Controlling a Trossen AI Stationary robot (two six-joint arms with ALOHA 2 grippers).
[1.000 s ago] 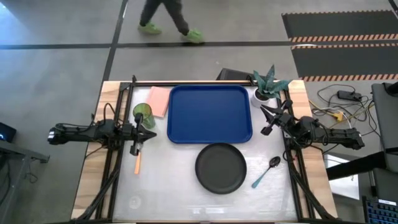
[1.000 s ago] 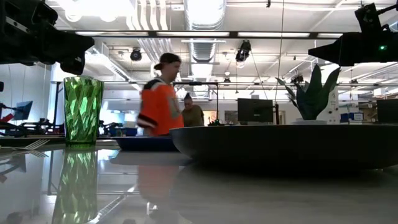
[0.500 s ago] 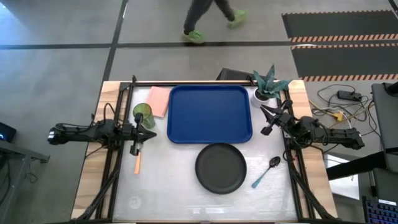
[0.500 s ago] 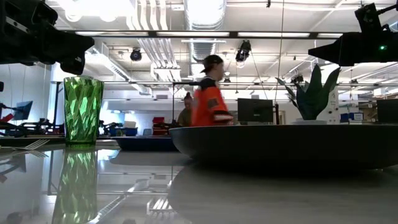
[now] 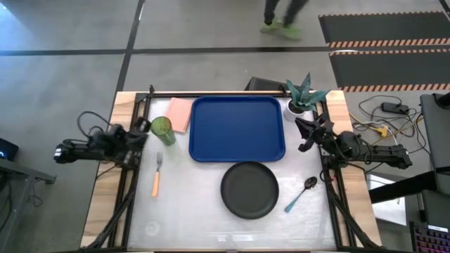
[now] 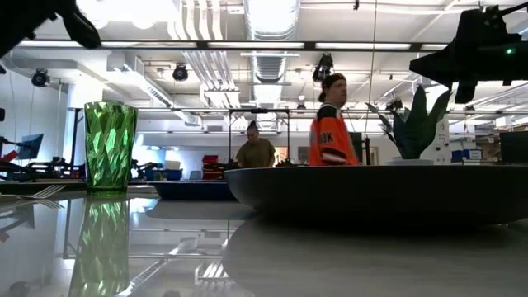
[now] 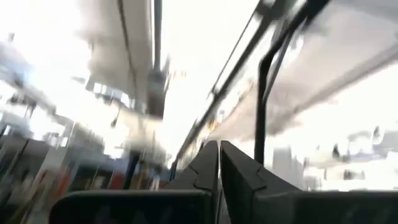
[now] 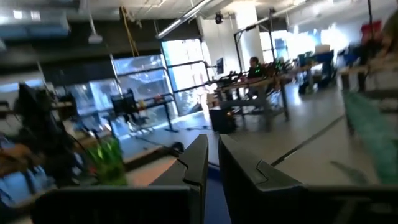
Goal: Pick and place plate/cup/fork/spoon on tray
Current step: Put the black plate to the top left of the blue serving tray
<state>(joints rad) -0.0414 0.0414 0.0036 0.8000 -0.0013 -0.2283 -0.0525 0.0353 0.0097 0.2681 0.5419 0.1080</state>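
While both arms move at the worktop's side edges, every task item lies untouched. Toward the near edge sit the plate [image 5: 249, 190] and, near the right edge, the spoon [image 5: 301, 194]. The fork [image 5: 157, 176] lies near the left edge. Farther back, the empty tray [image 5: 237, 128] sits against the far edge, the cup [image 5: 162, 129] upright just left of it. The left gripper [image 5: 138, 133], by the cup, has fingers [image 7: 208, 165] pressed together, holding nothing. The right gripper [image 5: 304, 133], beside the tray's right rim, is likewise closed and empty.
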